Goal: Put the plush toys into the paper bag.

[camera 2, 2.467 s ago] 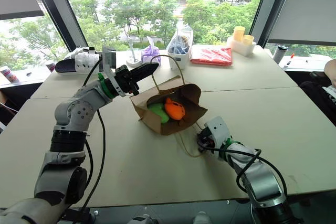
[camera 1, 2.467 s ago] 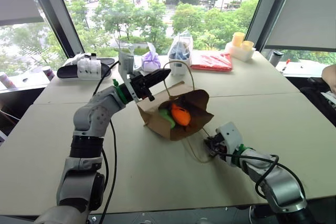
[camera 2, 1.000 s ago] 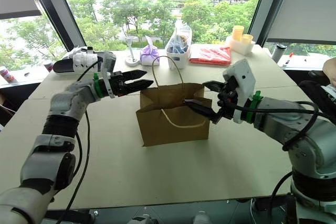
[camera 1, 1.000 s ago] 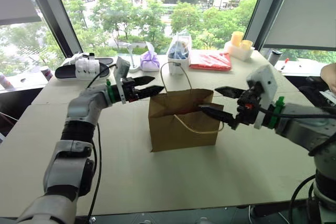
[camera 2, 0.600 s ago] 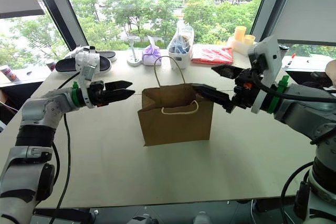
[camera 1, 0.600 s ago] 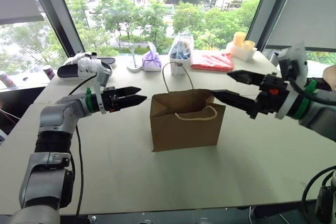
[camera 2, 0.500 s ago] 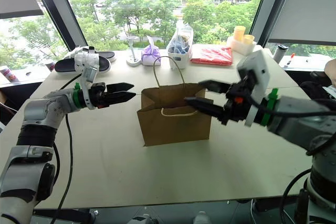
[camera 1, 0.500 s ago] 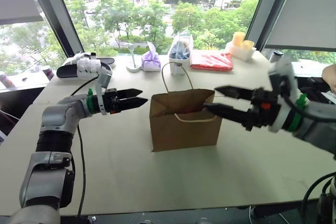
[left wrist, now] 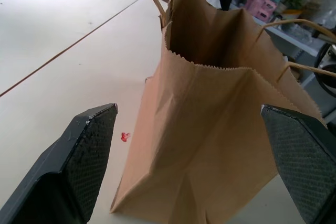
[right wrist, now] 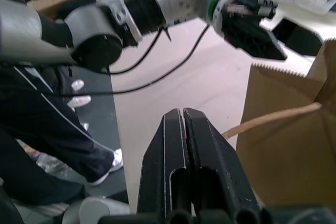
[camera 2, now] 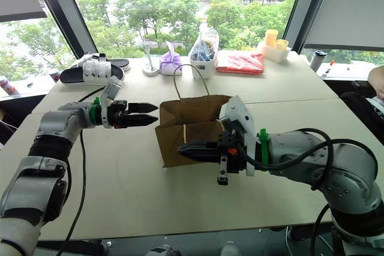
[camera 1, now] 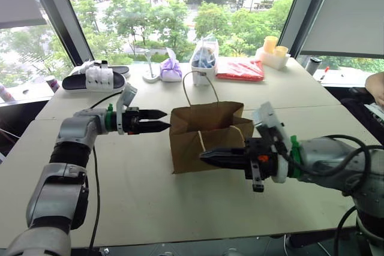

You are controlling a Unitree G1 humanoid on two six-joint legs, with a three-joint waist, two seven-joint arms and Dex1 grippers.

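The brown paper bag (camera 1: 211, 123) stands upright mid-table, one cord handle up and one drooping over its front. The plush toys are hidden from view. My left gripper (camera 1: 162, 122) is open and level, its tips just off the bag's left edge. In the left wrist view the bag (left wrist: 220, 124) stands ahead between the spread fingers (left wrist: 89, 145). My right gripper (camera 1: 207, 155) is shut, pointing left across the bag's front face, with nothing seen between its fingers. In the right wrist view the shut fingers (right wrist: 184, 129) lie beside the bag (right wrist: 283, 150) and its handle (right wrist: 273, 118).
Along the far table edge lie a black-and-white sandal (camera 1: 96, 79), a purple cloth bundle (camera 1: 171, 69), a clear plastic bag with blue contents (camera 1: 205, 58), a red packet (camera 1: 241, 70) and a white box with yellow cups (camera 1: 273, 55). A person's hand (camera 1: 377, 85) shows at the right edge.
The bag went from lying open with the toys showing to standing upright. My right gripper rose from low by the bag's right side to its front and shut. The left gripper sank and opened.
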